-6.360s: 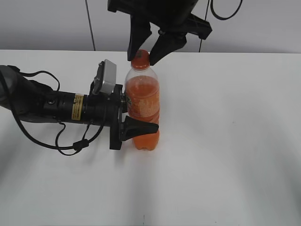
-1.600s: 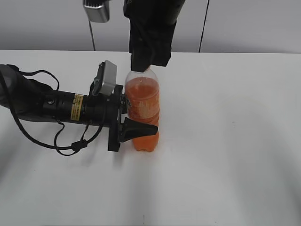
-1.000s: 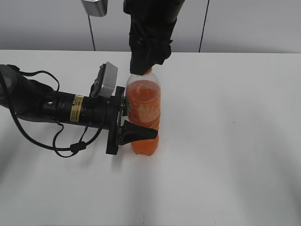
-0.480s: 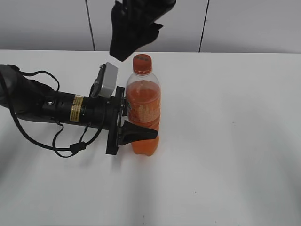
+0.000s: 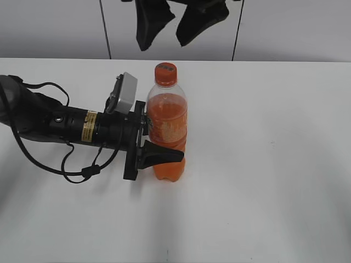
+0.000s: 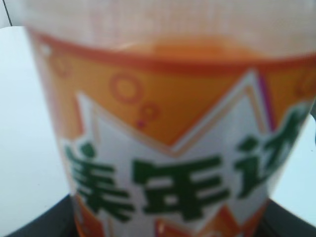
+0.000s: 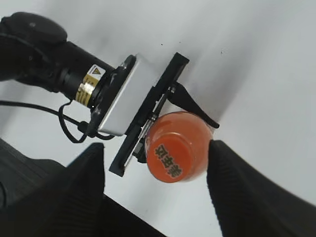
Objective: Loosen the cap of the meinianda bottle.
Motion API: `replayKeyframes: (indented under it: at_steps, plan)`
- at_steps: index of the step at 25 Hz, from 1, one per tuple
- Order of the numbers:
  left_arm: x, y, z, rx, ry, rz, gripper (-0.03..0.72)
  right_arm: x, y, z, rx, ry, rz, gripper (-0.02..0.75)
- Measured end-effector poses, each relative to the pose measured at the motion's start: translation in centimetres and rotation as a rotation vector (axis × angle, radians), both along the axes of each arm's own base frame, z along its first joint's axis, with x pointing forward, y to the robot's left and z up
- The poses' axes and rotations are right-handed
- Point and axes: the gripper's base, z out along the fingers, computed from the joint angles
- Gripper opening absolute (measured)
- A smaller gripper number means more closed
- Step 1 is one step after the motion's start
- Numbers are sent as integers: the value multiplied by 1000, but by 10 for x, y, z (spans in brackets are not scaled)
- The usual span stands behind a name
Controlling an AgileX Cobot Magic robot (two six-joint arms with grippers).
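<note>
The meinianda bottle (image 5: pixel 167 129) stands upright on the white table, full of orange drink, with its orange cap (image 5: pixel 165 73) on the neck. My left gripper (image 5: pixel 156 139) is shut on the bottle's label band from the left; the label (image 6: pixel 168 163) fills the left wrist view. My right gripper (image 5: pixel 166 33) hangs open above the cap, clear of it. In the right wrist view the cap (image 7: pixel 170 159) with its dark brown mark sits between the two spread fingers (image 7: pixel 89 173), not touched by them.
The left arm (image 5: pixel 49 123) and its cables lie across the table's left half. A grey wall with dark vertical seams (image 5: pixel 104 27) rises behind the table's far edge.
My right gripper was shut on the cap a second ago. It has let go, risen and opened. The cap now shows bare on the bottle. The left gripper has kept its hold.
</note>
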Motion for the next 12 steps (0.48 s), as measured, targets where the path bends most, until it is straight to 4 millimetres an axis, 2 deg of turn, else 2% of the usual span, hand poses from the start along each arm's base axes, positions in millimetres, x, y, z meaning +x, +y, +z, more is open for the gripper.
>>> replayKeyframes:
  at_steps: [5,12]
  plan:
    - [0,0,0,0,0,1,408,3,2,-6,26,69,-140,486]
    - [0,0,0,-1,1,5,408,7,6,-19,17,114,-192,486]
